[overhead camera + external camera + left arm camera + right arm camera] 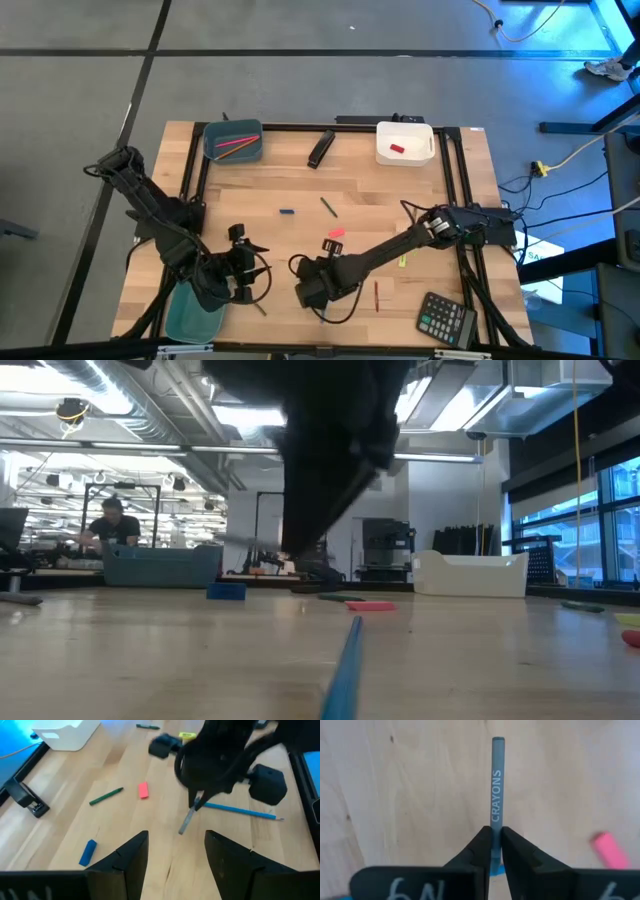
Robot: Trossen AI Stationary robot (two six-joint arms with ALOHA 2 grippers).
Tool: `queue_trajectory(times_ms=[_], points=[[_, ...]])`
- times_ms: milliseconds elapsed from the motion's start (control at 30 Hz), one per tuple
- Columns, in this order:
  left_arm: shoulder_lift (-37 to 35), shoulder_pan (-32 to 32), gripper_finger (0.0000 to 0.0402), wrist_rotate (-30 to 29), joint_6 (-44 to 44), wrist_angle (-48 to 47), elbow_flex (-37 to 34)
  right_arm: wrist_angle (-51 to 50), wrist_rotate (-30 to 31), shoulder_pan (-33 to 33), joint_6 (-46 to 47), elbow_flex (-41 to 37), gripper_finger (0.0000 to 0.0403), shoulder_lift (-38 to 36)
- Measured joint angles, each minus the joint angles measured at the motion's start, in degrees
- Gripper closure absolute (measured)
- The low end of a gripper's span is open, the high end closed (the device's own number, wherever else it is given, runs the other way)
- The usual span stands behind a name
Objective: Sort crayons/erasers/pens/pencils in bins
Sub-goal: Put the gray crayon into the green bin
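Observation:
My right gripper point(308, 292) hangs over the table's near middle, shut on a grey crayon point(496, 785) printed CRAYONS. My left gripper point(175, 850) is open, just left of it near the teal bin point(195, 312), and touches nothing. A blue pencil point(240, 810) lies flat under the right gripper. The pink eraser point(143, 790), a green crayon point(106, 796) and a blue eraser point(88, 852) lie farther out. The blue-grey bin point(233, 141) holds pink-red sticks. The white bin point(405, 143) holds a red eraser point(397, 149). A dark red pen point(377, 295) lies near the calculator. My right gripper pinches the grey crayon near one end point(495, 822) between its two fingers, which lie along it. Most of the crayon sticks out past the fingertips. In the left wrist view the crayon point(189, 818) slants down below the gripper and looks lifted clear of the table.
A black stapler point(320, 149) sits at the far edge between the two far bins. The black calculator point(446, 318) is at the near right corner, with a small yellow piece point(403, 262) beyond it. Bare wood lies across the table's middle point(380, 200). A person shows far off in the room.

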Motion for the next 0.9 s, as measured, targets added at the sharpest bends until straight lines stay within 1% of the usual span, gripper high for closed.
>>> queue_trajectory(times_ms=[133, 300, 400, 500, 567, 733, 833, 900], points=[[0.00, -0.11, 0.0214, -0.45, -0.93, 0.01, 0.00, -0.47, 5.74, 2.00, 0.51, -0.02, 0.0355, -2.30], [0.00, -1.89, 0.0214, -0.20, -0.63, 1.43, 0.00, -0.82, 17.09, 6.41, 5.36, 0.04, 0.0355, -4.20], [0.09, -2.75, 0.0214, -2.32, -0.40, 1.61, 0.00, -0.84, 23.92, 9.20, 7.84, 0.04, 0.0355, -4.58], [1.00, -2.80, 0.0214, -4.08, 3.39, 4.64, 0.00, 0.25, 28.88, 11.05, 9.32, 0.07, 0.0355, -4.90], [2.24, -2.07, 0.0214, -3.28, 8.40, 8.86, 0.00, 0.98, 30.14, 11.50, 9.49, 0.07, 0.0354, -4.87], [5.57, 0.35, 0.0214, 0.45, 20.02, 20.13, 0.00, 5.71, 30.45, 11.47, 7.46, 0.07, 0.0354, -4.87], [7.08, 1.52, 0.0214, 2.68, 23.77, 24.89, -0.02, 8.36, 30.49, 11.47, 5.49, 0.07, 0.0354, -4.87], [7.38, 2.06, 0.0214, 2.96, 24.41, 26.02, -0.02, 9.09, 30.34, 11.68, 4.63, 0.07, 0.0354, -4.87]])
